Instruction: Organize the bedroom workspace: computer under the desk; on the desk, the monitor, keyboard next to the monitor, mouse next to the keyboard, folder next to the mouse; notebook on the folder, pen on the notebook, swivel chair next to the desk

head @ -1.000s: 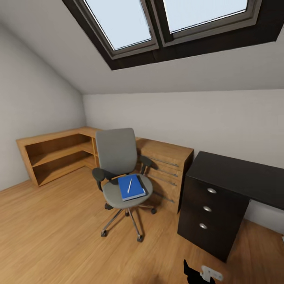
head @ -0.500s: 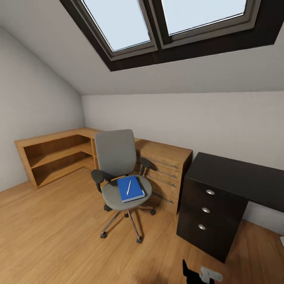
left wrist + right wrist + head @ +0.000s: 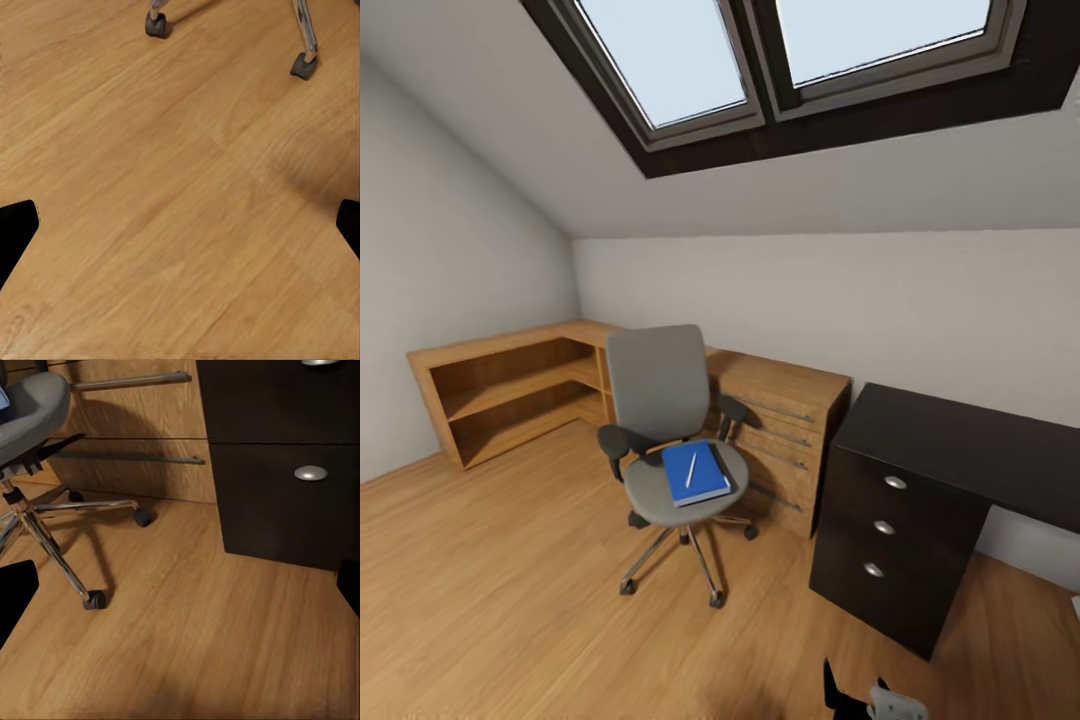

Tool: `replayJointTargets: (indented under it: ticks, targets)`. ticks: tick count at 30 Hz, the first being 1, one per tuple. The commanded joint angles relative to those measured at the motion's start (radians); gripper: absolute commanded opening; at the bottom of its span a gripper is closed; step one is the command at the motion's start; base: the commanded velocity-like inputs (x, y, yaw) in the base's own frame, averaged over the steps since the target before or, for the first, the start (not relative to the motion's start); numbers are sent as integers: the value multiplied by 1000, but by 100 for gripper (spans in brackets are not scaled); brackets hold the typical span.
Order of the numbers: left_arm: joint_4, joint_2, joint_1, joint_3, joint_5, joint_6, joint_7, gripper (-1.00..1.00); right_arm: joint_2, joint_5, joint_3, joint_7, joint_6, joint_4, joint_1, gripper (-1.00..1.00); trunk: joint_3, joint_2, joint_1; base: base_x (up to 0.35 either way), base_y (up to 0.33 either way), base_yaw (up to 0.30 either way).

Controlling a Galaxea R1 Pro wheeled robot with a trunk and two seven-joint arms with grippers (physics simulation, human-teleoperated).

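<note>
Fingertips of my left gripper show as two black corners set wide apart over bare light wood plank floor, so that hand is released and empty; my right gripper stands likewise spread and carries nothing, its camera aimed low at the floor beside the black drawer unit with round silver knobs. I judge both arms are held low and idle because I am on the approach, with nothing yet within reach. Just ahead stands the grey padded swivel chair on its silver star base, well apart from the glossy black desk at the right. The flat bright-blue folder lies on the chair seat, with the thin white-silver pen resting on top of it. Behind the chair run low wooden drawer cabinets and an open wooden shelf along the grey walls. The desk's visible top is bare.
</note>
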Motion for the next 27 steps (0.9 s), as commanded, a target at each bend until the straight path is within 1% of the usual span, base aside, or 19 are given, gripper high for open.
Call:
replayJointTargets:
  ticks: [1, 6, 22, 25, 27]
  targets:
    - [0, 1, -1, -10, 5, -3, 8, 100, -1, 10, -9, 0, -4, 2, -1, 100, -1, -1, -1, -264, 0, 8]
    - [0, 2, 0, -18, 6, -3, 8, 100, -4, 11, -9, -1, -4, 2, -1, 100, -2, -1, -1, -304, 0, 4]
    - [0, 2, -1, -21, 6, -3, 9, 100, -3, 11, -9, -1, -2, 3, 0, 100, -2, -1, -1, -333, 0, 0]
    - [0, 2, -1, -21, 6, -3, 9, 100, -3, 11, -9, -1, 9, 3, 0, 100, -2, -1, -1, -318, 0, 0]
    - [0, 1, -1, -21, 6, -4, 9, 100, -3, 11, -9, -1, 23, 3, 0, 100, -2, -1, -1, -113, 0, 0]
